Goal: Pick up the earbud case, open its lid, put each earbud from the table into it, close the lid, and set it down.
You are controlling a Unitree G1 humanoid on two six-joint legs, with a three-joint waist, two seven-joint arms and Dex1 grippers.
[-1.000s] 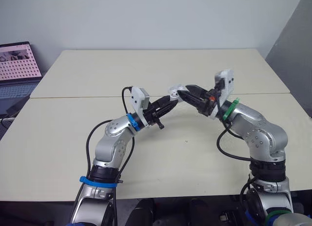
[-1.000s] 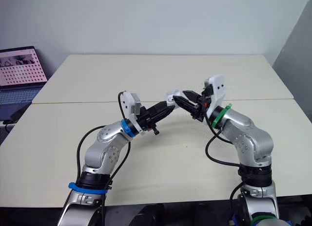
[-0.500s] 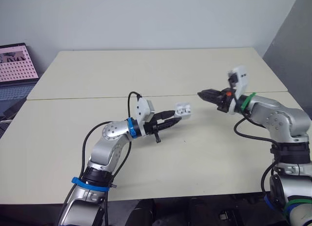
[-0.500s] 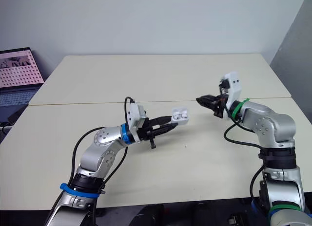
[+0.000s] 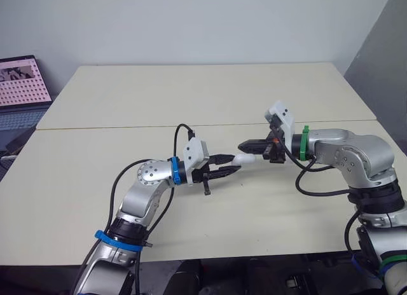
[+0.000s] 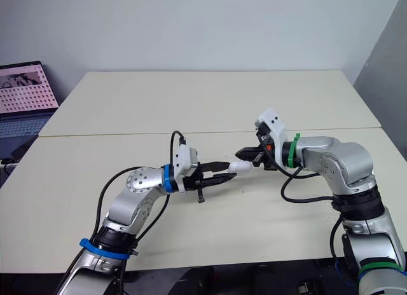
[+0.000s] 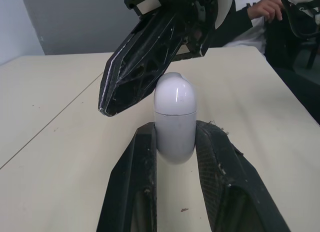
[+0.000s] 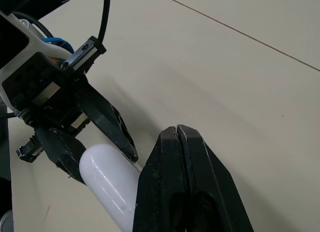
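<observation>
Your left gripper [image 5: 235, 163] clamped the glossy white pill-shaped plastic earbud case [image 5: 247, 159], lid closed, at mid-frame above the beige table [image 5: 191, 98], while your right gripper [image 5: 241, 145], fingers pinched together, sat just beside its lid.

table [image 5: 191, 91]: cream, two tops | seam [image 5: 127, 126] between | dark speck [image 7: 183, 210] on top

Bright, even overhead light; soft shadows.

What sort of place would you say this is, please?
Probably an office or lab workroom: two plain cream tables pushed together before a bare wall, an open laptop off to the robot's left, and a person beyond the table edge.
</observation>
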